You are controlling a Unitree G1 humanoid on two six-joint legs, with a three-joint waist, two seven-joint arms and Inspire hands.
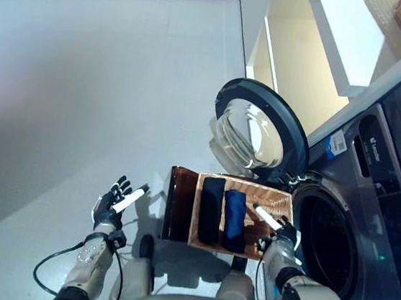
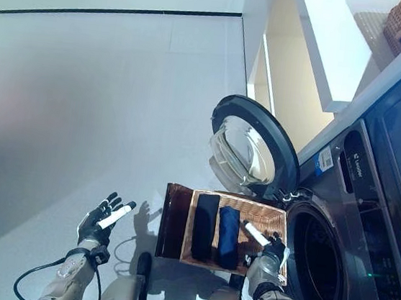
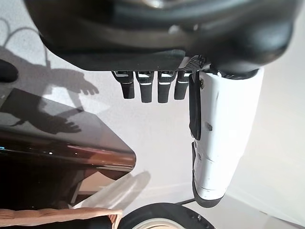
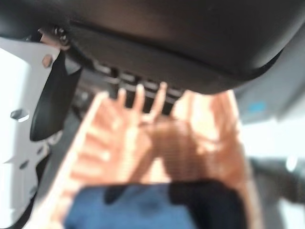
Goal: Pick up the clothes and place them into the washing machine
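Two rolled clothes lie side by side in a wicker basket [image 1: 276, 199]: a black one [image 1: 210, 209] on the left and a dark blue one [image 1: 234, 219] to its right. My right hand [image 1: 277, 238] hovers over the basket's right part, fingers straight, holding nothing; its wrist view shows the blue cloth [image 4: 138, 207] and the basket's weave [image 4: 119, 143] below it. My left hand [image 1: 112, 205] is open over the floor, left of the basket. The washing machine [image 1: 365, 234] stands at the right with its drum opening [image 1: 328, 240] dark and its round door [image 1: 259, 131] swung open.
The basket rests on a dark brown stand [image 1: 179, 204] just in front of the machine. Behind the door runs a cream wall with a white shelf [image 1: 343, 43]. Pale grey floor [image 1: 84, 93] spreads to the left.
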